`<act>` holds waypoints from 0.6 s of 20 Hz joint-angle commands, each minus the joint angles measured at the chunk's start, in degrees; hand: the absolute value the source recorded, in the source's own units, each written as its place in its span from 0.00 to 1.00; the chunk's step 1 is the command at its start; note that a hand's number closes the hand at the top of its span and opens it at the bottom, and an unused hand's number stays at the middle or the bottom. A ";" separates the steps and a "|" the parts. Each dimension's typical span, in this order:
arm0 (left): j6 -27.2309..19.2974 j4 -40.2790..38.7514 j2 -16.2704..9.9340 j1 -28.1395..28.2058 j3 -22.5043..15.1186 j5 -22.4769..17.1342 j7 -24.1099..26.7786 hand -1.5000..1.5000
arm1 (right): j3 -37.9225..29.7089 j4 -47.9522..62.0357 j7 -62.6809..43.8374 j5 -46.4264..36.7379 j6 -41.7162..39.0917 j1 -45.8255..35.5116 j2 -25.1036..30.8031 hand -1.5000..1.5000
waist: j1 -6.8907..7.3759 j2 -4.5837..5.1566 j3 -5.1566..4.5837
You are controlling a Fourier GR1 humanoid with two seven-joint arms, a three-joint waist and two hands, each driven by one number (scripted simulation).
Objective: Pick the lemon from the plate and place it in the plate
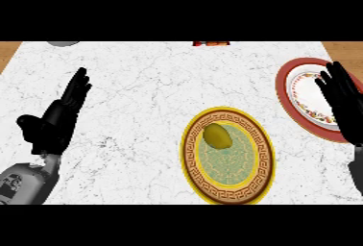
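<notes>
lemon [217,135] on yellow-rimmed plate [265,158]

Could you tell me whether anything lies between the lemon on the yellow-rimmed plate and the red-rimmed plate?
No object lies on the counter between the lemon, on the yellow-rimmed plate, and the red-rimmed plate. However, the open right hand is over the red-rimmed plate, covering part of it.

I see the lemon [217,135] lying on the yellow-rimmed plate [264,158]. My right hand [345,101] hovers open over the red-rimmed plate [284,79]; my left hand [62,113] rests open over the desk [156,81].
</notes>
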State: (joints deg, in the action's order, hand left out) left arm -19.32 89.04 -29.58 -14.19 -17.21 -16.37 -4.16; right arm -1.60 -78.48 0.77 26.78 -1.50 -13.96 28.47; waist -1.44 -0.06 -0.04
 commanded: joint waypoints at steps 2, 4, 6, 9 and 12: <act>1.55 -2.65 -3.10 3.59 1.43 2.66 3.74 0.50 | 1.34 -1.81 -3.75 7.49 -4.32 -2.48 -5.39 0.00 | 2.37 0.15 0.02; -0.75 -3.22 -4.22 6.20 -0.01 6.24 4.96 0.50 | 3.90 -5.62 -5.83 14.25 -7.25 -4.62 -11.41 0.00 | 3.95 -0.17 0.05; -0.57 -5.16 -6.18 7.13 0.27 7.76 6.05 0.50 | 6.07 -5.02 -6.46 19.41 -7.80 -8.69 -18.61 0.00 | 6.96 0.46 0.12; 0.17 -4.82 -6.74 13.00 2.06 6.34 8.74 0.50 | 8.56 -8.76 7.26 -3.86 7.51 -4.45 -17.41 0.00 | 2.65 -0.15 -0.01; -1.86 -4.80 -4.54 15.35 1.44 7.63 9.96 0.50 | 8.36 -15.57 11.47 -2.19 9.72 3.21 -21.55 0.00 | 1.09 -0.31 0.04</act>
State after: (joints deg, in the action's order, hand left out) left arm -19.81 84.59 -34.73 -2.00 -16.02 -9.96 4.19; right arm 6.06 -88.28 5.92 26.23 4.01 -16.45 12.11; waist 1.15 -0.22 -0.08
